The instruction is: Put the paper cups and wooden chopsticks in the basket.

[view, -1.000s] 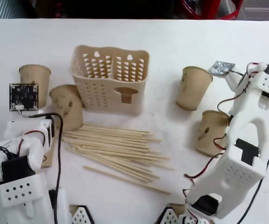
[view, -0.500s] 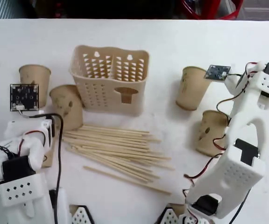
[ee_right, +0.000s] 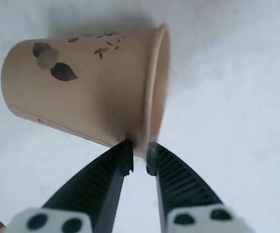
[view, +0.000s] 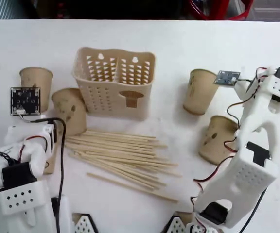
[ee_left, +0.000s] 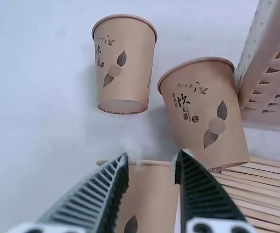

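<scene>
paper cup (ee_left: 149, 206) half-hidden behind left tool (ee_left: 152, 158), basket (ee_left: 271, 73) cropped

Five paper cups (view: 201, 91), one basket (view: 114, 83), and one pile of wooden chopsticks (view: 123, 158), too many to count.

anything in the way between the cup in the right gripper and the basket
Nothing blocks it. The chopsticks lie flat in front of the basket, low enough to pass over. A second cup stands beside the route from the held cup, so lifting first looks safer.
</scene>
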Robot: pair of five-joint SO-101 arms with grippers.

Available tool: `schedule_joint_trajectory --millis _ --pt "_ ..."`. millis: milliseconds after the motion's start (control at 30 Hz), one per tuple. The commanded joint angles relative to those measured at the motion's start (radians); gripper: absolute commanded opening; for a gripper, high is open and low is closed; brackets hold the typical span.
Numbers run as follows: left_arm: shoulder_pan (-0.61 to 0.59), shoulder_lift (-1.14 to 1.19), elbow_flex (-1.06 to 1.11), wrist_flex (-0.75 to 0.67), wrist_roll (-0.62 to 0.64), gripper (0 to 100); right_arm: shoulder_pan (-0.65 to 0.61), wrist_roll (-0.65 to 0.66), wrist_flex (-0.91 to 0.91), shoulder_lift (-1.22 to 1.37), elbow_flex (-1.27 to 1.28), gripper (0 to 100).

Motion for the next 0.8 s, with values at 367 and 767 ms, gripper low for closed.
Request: schedule_joint_trajectory --millis 367,767 --pt "-0.007 -0.012 -0.008 -0.025 -0.002 17 0.137 -0.311 0.008 -0.01 -0.442 1.8" --pt "-0.007 -0.012 -0.009 -0.025 -0.002 17 0.156 -0.187 -0.012 -0.591 0.348 1.9"
